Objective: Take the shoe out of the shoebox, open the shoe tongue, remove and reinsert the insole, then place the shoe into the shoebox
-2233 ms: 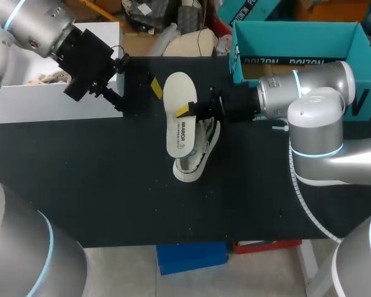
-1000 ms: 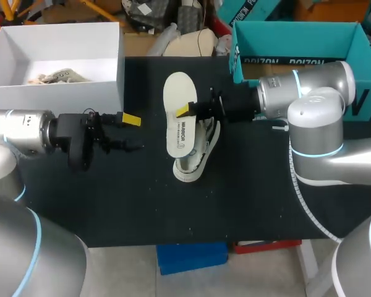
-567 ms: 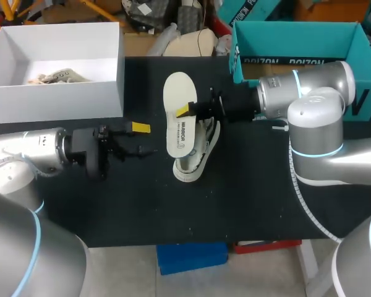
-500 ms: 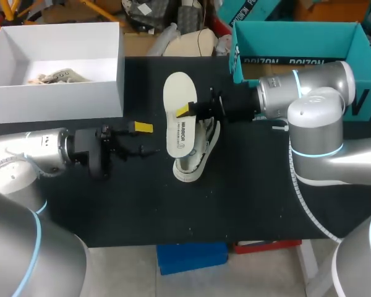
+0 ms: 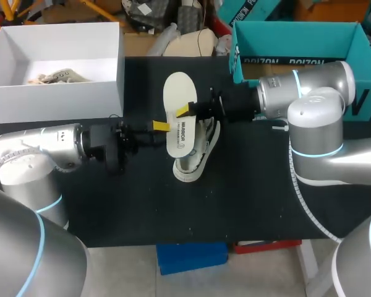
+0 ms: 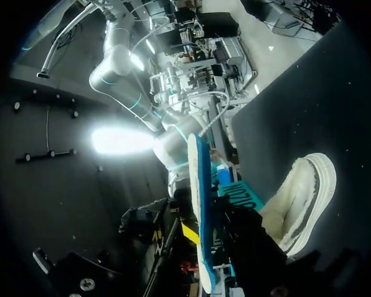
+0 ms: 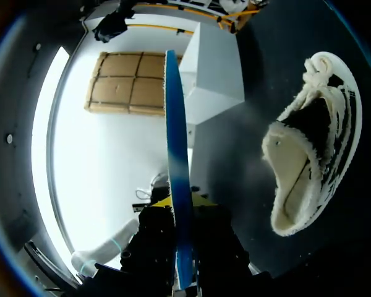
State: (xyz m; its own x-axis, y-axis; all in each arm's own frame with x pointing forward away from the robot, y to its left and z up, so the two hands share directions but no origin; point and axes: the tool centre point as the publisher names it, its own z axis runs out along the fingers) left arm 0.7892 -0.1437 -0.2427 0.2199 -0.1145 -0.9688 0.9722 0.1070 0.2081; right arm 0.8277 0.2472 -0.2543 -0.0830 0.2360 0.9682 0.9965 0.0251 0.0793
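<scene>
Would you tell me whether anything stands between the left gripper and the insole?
Nothing visible does: the left gripper sits right beside the insole, which the right gripper holds near the shoe.

The black tabletop [image 5: 142, 204] is matt and flecked with pale specks. The white insole with a blue underside [image 5: 178, 117] has a smooth, matt top face bearing dark print. Seen edge-on from the right wrist [image 7: 176, 185], its blue layer looks like dense foam.

The cream cloth shoe with black markings [image 5: 195, 164] is woven and rough, with a fuzzy lining [image 7: 309, 154] and a smoother, rubbery pale sole band.

The white open box [image 5: 62, 102] and the teal shoebox [image 5: 297, 26] both look like matt card.

The silver left arm [image 5: 31, 158] and silver right arm [image 5: 315, 93] have smooth satin shells with soft highlights, and their black end parts are duller.
</scene>
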